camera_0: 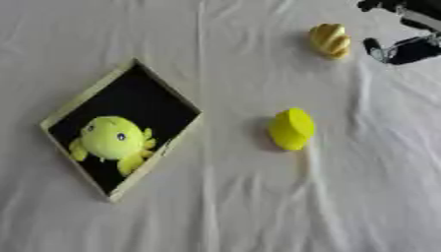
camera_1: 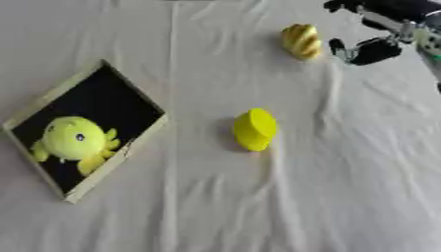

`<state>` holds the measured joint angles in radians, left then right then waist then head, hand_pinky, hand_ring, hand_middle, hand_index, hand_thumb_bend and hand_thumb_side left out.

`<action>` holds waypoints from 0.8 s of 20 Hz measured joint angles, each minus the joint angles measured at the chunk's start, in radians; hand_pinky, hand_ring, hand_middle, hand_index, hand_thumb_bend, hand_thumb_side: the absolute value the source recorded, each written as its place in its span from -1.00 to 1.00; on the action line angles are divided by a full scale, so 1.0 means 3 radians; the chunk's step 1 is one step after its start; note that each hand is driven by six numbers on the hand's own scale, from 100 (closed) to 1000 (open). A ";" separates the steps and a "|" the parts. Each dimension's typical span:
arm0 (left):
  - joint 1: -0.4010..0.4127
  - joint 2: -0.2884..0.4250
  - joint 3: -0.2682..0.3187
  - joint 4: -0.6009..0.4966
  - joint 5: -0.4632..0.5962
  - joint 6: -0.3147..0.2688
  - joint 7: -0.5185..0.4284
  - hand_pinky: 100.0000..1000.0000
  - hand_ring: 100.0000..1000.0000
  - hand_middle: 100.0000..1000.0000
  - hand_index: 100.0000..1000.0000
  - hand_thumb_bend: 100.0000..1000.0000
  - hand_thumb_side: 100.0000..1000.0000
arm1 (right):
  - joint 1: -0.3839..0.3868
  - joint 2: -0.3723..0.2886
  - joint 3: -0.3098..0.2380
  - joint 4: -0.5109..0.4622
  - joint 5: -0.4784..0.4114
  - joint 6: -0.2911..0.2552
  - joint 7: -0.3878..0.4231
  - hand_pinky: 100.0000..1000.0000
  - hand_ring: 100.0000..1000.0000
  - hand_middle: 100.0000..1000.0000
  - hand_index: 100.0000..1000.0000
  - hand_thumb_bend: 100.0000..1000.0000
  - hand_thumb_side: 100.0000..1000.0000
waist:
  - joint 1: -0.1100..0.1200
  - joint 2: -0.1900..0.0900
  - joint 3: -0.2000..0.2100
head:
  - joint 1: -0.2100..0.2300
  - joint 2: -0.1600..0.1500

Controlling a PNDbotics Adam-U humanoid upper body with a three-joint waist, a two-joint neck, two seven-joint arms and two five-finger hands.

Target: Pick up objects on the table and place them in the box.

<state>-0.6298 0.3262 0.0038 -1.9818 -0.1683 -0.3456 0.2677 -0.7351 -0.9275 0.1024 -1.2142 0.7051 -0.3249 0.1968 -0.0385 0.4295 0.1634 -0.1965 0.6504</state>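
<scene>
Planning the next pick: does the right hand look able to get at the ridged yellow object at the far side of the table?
Probably yes. The right hand hangs just beside the ridged yellow object, apart from it, with only bare white cloth between them and nothing blocking the way.

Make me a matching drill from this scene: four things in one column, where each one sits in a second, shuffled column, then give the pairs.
Things
1. plush toy
2. smooth yellow object
3. ridged yellow object
4. right robot hand

Places
A. upper right, just beside the ridged yellow object
B. inside the box
C. alone on the white cloth, near the middle
D. far side of the cloth, right of centre

Pairs: 1-B, 2-C, 3-D, 4-A
</scene>
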 measured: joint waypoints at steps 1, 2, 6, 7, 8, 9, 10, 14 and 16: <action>-0.0009 0.0000 -0.0001 0.0000 0.0004 0.0001 -0.0003 0.40 0.46 0.40 0.78 -1.00 -0.36 | -0.0016 0.0014 -0.0011 0.0033 0.0025 0.0009 -0.0024 1.00 0.99 0.67 0.99 -1.00 -0.39 | -0.0005 0.0015 0.0012 | -0.0003 -0.0011; -0.0017 0.0000 -0.0001 0.0000 0.0006 0.0003 -0.0006 0.40 0.46 0.40 0.78 -1.00 -0.35 | -0.0031 0.0029 -0.0019 0.0061 0.0048 0.0014 -0.0043 1.00 0.99 0.67 0.99 -1.00 -0.40 | -0.0007 0.0030 0.0025 | -0.0009 -0.0031; -0.0029 0.0007 -0.0002 0.0000 0.0031 0.0004 -0.0016 0.39 0.45 0.40 0.78 -1.00 -0.33 | -0.0077 0.0063 -0.0043 0.0128 0.0092 0.0020 -0.0065 1.00 0.99 0.68 0.99 -1.00 -0.42 | -0.0022 0.0088 0.0080 | -0.0037 -0.0091; -0.0030 0.0015 -0.0002 0.0000 0.0035 0.0004 -0.0018 0.39 0.45 0.40 0.78 -1.00 -0.32 | -0.0085 0.0068 -0.0052 0.0137 0.0097 0.0020 -0.0065 1.00 0.99 0.68 0.99 -1.00 -0.43 | -0.0024 0.0098 0.0083 | -0.0041 -0.0097; -0.0030 0.0025 -0.0002 0.0000 0.0038 0.0006 -0.0021 0.39 0.45 0.40 0.78 -1.00 -0.31 | -0.0091 0.0069 -0.0056 0.0141 0.0107 0.0020 -0.0065 1.00 1.00 0.68 0.99 -1.00 -0.43 | -0.0024 0.0108 0.0086 | -0.0045 -0.0108; -0.0030 0.0029 -0.0002 0.0000 0.0045 0.0008 -0.0023 0.39 0.45 0.40 0.78 -1.00 -0.30 | -0.0093 0.0074 -0.0061 0.0142 0.0111 0.0020 -0.0064 1.00 1.00 0.68 0.99 -1.00 -0.43 | -0.0023 0.0117 0.0092 | -0.0051 -0.0122; -0.0030 0.0029 -0.0002 0.0000 0.0052 0.0009 -0.0024 0.39 0.45 0.40 0.78 -1.00 -0.30 | -0.0101 0.0082 -0.0067 0.0144 0.0113 0.0021 -0.0063 1.00 1.00 0.69 0.99 -1.00 -0.44 | -0.0023 0.0131 0.0093 | -0.0055 -0.0127; -0.0036 0.0030 -0.0002 0.0000 0.0072 0.0017 -0.0031 0.38 0.45 0.39 0.78 -1.00 -0.27 | -0.0118 0.0087 -0.0086 0.0165 0.0128 0.0027 -0.0055 1.00 1.00 0.69 0.99 -1.00 -0.46 | -0.0023 0.0183 0.0094 | -0.0061 -0.0167; -0.0037 0.0031 -0.0002 0.0000 0.0087 0.0018 -0.0033 0.38 0.45 0.39 0.78 -1.00 -0.26 | -0.0133 0.0087 -0.0094 0.0171 0.0138 0.0031 -0.0045 1.00 1.00 0.69 1.00 -1.00 -0.45 | -0.0023 0.0203 0.0103 | -0.0063 -0.0183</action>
<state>-0.6408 0.3354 0.0032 -1.9818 -0.1423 -0.3401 0.2579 -0.7751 -0.9014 0.0743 -1.1629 0.7465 -0.3156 0.1832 -0.0454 0.4905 0.1943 -0.2154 0.5956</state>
